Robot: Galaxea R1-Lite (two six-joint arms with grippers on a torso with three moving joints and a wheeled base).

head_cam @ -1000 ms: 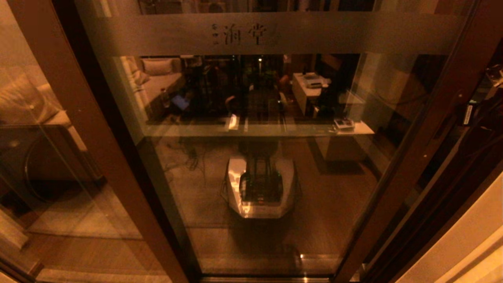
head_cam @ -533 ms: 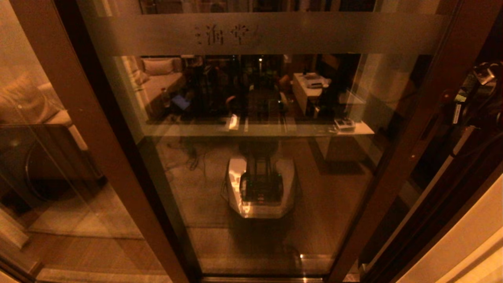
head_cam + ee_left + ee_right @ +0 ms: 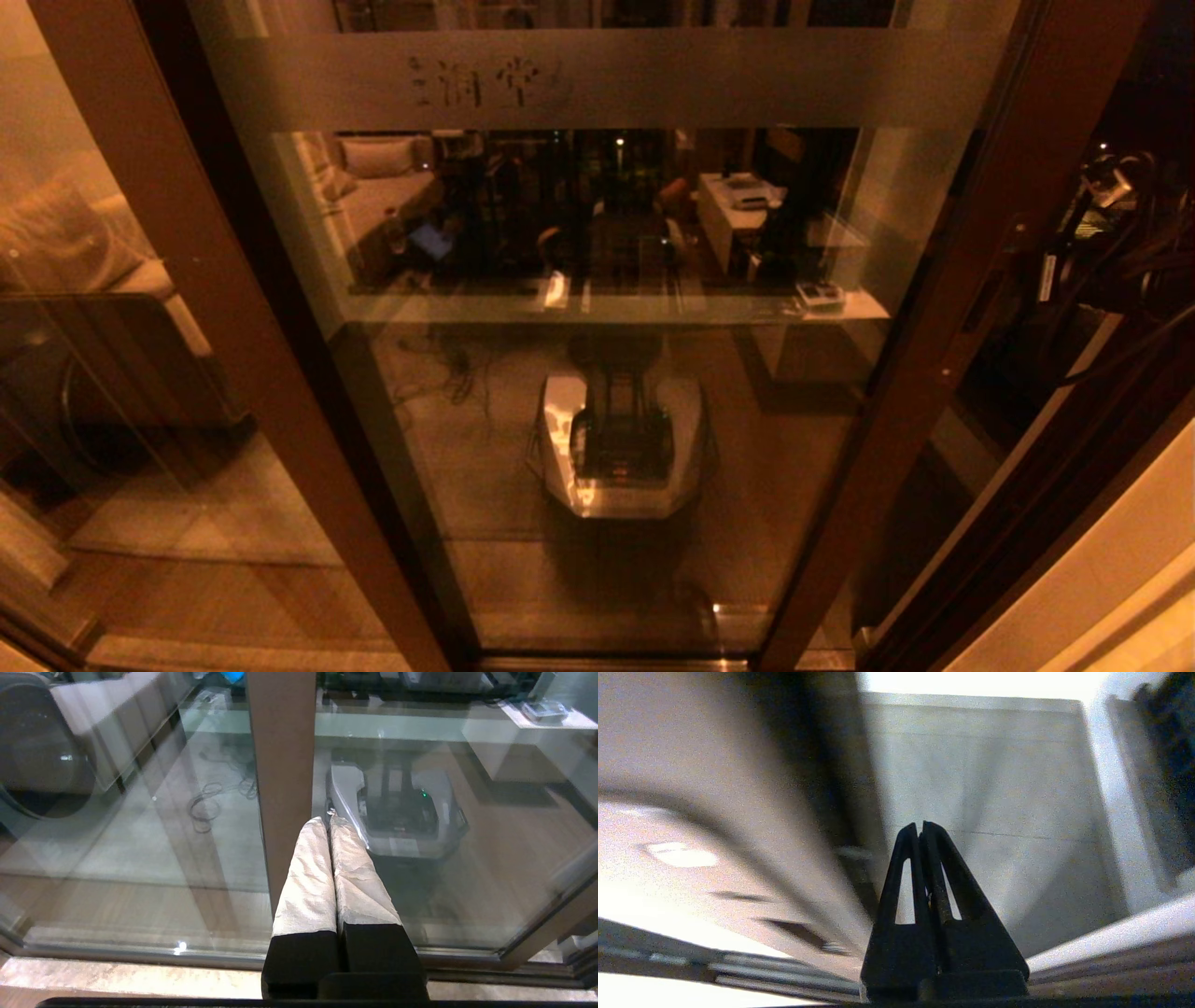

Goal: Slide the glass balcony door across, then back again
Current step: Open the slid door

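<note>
Glass balcony door (image 3: 597,373) before a dim room, sofa (image 3: 373,177) reflected.

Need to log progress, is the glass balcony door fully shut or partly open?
Partly open: the glass balcony door shows a dark gap beside its right stile, where the right arm's cables sit.

Left tool (image 3: 329,823): two long fingers (image 3: 306,882) wrapped in crinkled pale tape, on a black blocky base.
Right tool (image 3: 920,828): two slim black fingers (image 3: 896,882), each tapering to a tip, each with a long slot cut through.
Right arm (image 3: 1111,243): dark body, looping black cables, small white label strip.
</note>
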